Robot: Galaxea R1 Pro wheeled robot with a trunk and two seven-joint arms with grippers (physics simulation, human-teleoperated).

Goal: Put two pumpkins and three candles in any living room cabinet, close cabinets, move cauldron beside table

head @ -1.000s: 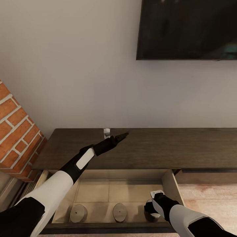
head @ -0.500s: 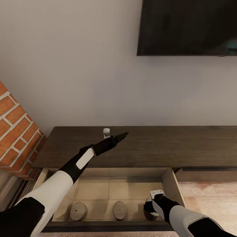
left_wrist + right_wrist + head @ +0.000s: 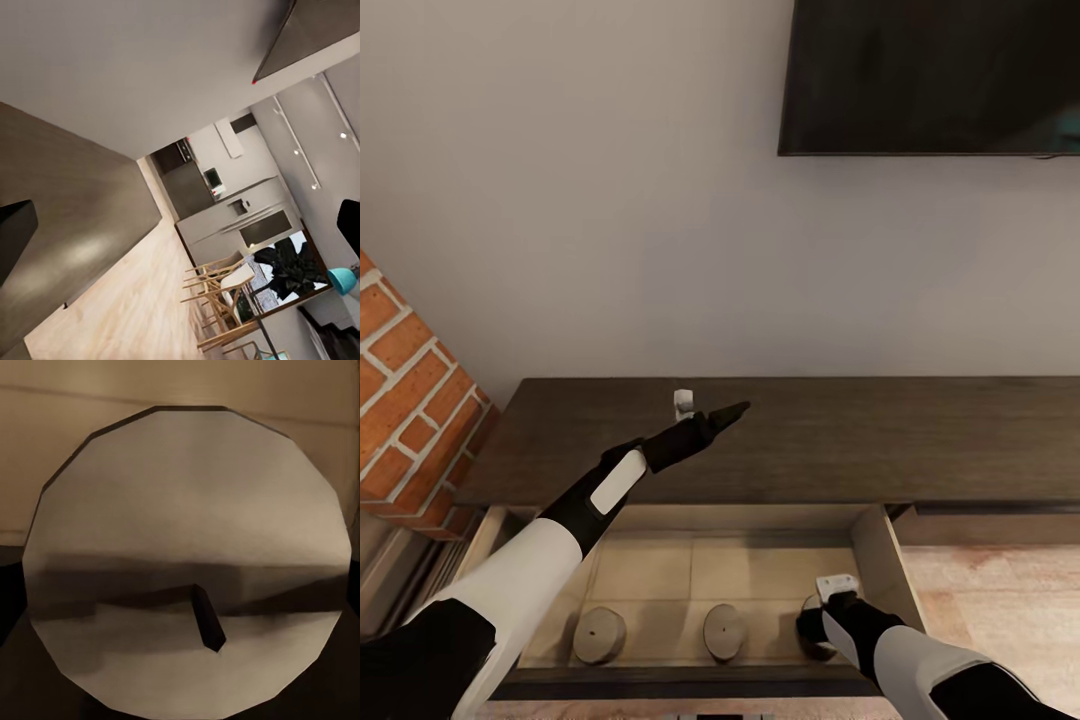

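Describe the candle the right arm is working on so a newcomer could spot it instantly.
Find the long dark-brown cabinet under the wall TV; its left drawer is pulled open, showing a pale beige inside. Three squat grey-beige candles sit in a row along its near edge. The one meant is the rightmost candle, against the drawer's right wall, mostly hidden under the right gripper.
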